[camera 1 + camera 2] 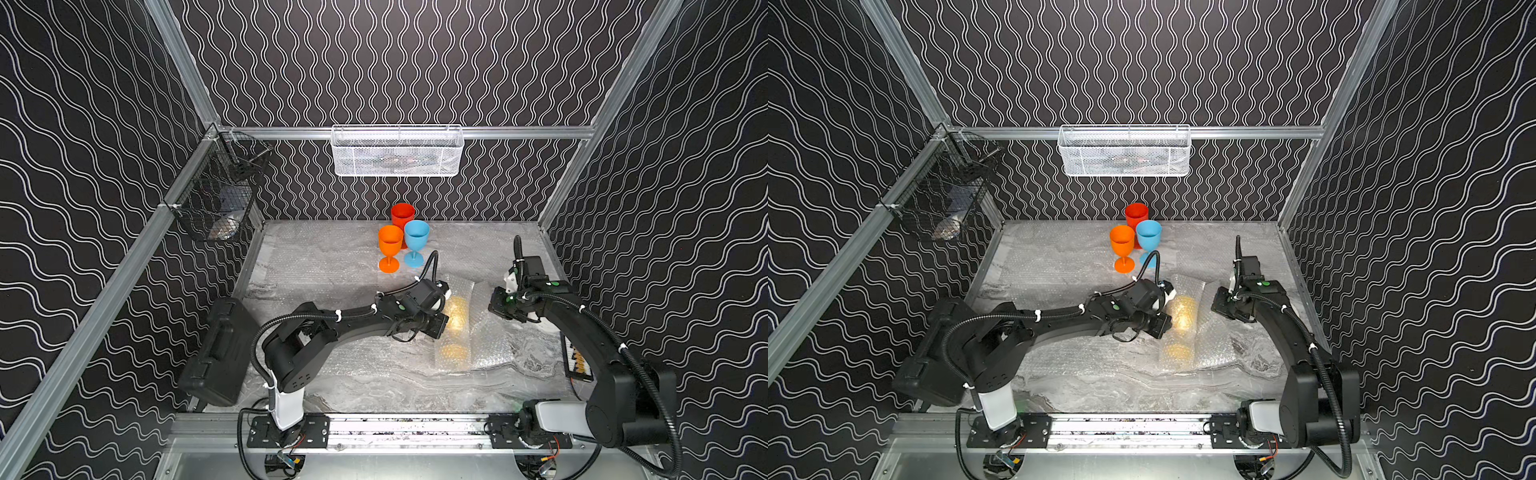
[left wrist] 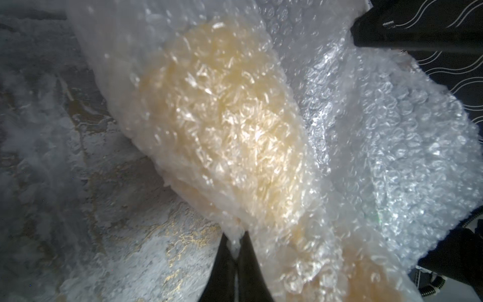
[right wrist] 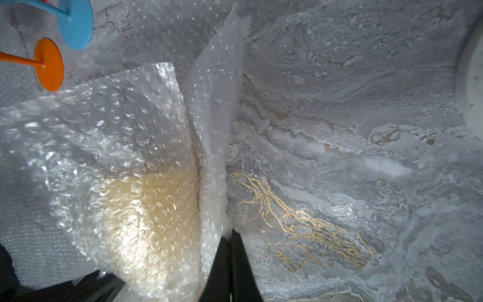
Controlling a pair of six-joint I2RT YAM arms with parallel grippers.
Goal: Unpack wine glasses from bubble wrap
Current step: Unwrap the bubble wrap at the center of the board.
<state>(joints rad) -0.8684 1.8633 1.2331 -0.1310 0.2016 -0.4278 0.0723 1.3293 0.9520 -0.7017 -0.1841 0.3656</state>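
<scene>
Three wine glasses stand bare at the back centre: red (image 1: 403, 216), orange (image 1: 390, 241) and light blue (image 1: 416, 237). A yellow one (image 1: 455, 316) lies on its side inside a tube of bubble wrap (image 1: 486, 332), right of centre, blurred through the wrap (image 2: 222, 117). My left gripper (image 2: 236, 243) is at the tube's left side, shut on a pinch of the wrap. On the right side, my right gripper (image 3: 230, 232) is shut on the edge of a loose flap (image 3: 217, 104) that stands up from the tube. Both top views show the arms flanking the bundle.
A black case (image 1: 216, 353) leans at the table's left edge. A black wire basket (image 1: 216, 199) hangs on the left wall, a white mesh basket (image 1: 397, 151) on the back rail. Flat bubble wrap sheets (image 1: 324, 257) cover the table's back left. A small tray (image 1: 575, 361) sits at the right edge.
</scene>
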